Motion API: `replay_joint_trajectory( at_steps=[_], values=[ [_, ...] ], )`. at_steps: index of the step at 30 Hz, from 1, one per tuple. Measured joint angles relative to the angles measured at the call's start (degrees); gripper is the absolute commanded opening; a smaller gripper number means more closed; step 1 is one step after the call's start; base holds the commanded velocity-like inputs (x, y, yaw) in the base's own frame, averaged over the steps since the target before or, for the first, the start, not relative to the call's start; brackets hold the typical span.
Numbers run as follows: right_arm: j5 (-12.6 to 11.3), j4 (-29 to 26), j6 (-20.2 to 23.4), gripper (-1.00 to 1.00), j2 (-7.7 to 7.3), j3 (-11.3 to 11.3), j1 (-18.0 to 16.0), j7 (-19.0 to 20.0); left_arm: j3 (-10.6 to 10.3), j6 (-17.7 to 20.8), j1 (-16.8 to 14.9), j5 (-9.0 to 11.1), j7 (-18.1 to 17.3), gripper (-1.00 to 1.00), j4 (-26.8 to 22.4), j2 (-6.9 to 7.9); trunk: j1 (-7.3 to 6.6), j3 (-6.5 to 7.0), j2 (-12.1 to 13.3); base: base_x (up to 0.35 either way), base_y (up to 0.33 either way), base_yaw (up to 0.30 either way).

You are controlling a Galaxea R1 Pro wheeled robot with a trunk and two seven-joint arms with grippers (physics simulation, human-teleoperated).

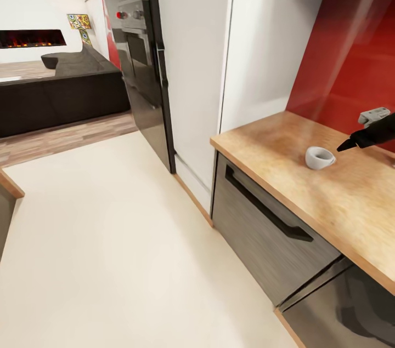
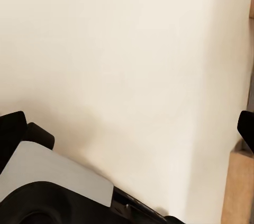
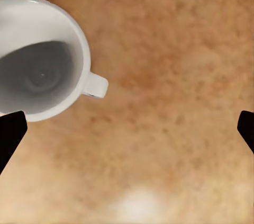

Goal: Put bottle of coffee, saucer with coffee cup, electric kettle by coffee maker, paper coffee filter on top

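While the robot stood beside the kitchen counter, its right gripper hung just above the wood, close to the right of a white cup. The cup sat upright on the bare counter, near the red wall, with its little handle sticking out to one side. It was empty inside. From the right wrist camera, the two black fingertips stood far apart, so the pincer was wide and held nothing; the cup lay off to one side of the gap, not between the fingers. The left gripper pointed down at the pale floor, its fingertips also spread wide with nothing in them. No saucer, coffee maker or kettle could be seen here. It looked like the cup step was in hand. For the next move, the right arm would likely need to slide over until the cup's rim sat between the fingers, then come down and close gently, since a smooth round cup could slip or tip.
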Motion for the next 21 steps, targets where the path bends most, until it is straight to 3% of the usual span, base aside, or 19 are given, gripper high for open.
replay_joint_trajectory(
  at_steps=[6,16,21],
  values=[
    [0.0,-0.2,0.0,1.0,0.0,0.1,0.0,0.0,0.0,0.0,0.0,0.0,0.0,1.0,0.0,0.04,-0.02,0.0,0.0,0.185,-0.002,0.0],
    [-0.1,-0.3,0.0,1.0,0.0,0.3,0.2,-0.1,0.0,0.0,0.0,0.0,-0.2,1.0,0.0,0.04,0.0,0.0,0.0,0.027,0.0,0.0],
    [-0.1,-0.4,-0.4,1.0,0.03,3.2,0.3,-0.2,0.0,0.0,0.0,0.0,-0.2,1.0,0.0,0.04,0.0,0.0,0.0,0.001,0.0,0.0]
  ],
)
